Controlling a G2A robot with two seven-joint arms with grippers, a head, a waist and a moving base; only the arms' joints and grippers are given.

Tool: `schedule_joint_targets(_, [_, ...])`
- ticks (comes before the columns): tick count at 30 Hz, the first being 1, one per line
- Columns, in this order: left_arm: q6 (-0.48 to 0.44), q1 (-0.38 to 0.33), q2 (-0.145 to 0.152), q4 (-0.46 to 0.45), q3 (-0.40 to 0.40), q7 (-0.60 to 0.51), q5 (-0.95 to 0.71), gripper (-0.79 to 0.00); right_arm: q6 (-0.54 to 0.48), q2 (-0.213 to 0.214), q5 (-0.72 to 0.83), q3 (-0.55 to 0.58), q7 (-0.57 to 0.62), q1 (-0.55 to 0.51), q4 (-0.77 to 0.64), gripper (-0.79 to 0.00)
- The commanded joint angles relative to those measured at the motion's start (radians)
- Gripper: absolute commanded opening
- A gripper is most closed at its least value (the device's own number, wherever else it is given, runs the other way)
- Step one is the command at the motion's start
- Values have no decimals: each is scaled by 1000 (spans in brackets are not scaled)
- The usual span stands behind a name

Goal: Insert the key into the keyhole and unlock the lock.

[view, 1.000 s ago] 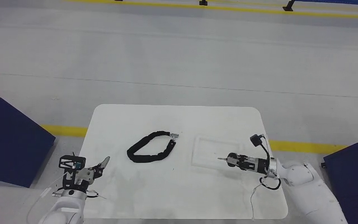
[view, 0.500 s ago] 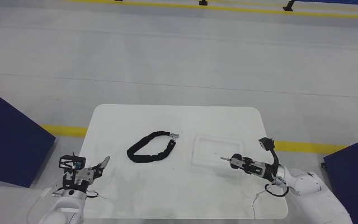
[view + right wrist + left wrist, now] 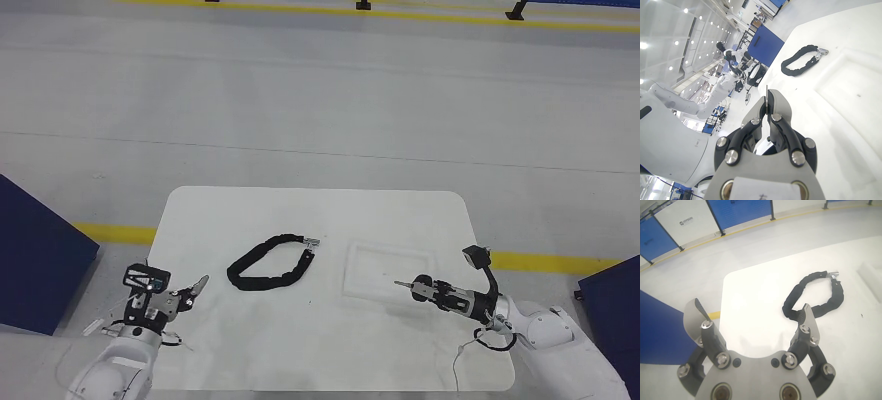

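So far we have only the pickup done: our right gripper (image 3: 768,101) is pinched tight on the key (image 3: 766,90), above the table (image 3: 300,340) and well apart from the chain lock (image 3: 838,294), which lies looped near the table's middle. Our left gripper (image 3: 751,306) hangs spread wide and empty over the table's left side, so by our judgement steadying the lock, inserting and turning all remain.
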Motion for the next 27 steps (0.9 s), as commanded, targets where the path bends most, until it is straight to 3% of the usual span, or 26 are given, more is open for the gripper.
schedule_joint_targets(1, [-43, -93, 0, 1, 32, -110, 25, 0, 0, 0, 0, 0, 0, 0, 0, -785])
schedule_joint_targets(8, [-233, -467, -19, 201, 224, -374, -12, 0, 0, 0, 0, 0, 0, 0, 0, -785])
schedule_joint_targets(17, [-288, -862, -92, 606, 508, -534, -65, 0, 0, 0, 0, 0, 0, 0, 0, -785])
schedule_joint_targets(21, [-299, -983, -141, 768, 629, -540, -97, 0, 0, 0, 0, 0, 0, 0, 0, -785])
schedule_joint_targets(27, [-338, -1098, -207, 974, 744, -483, -162, 0, 0, 0, 0, 0, 0, 0, 0, -785])
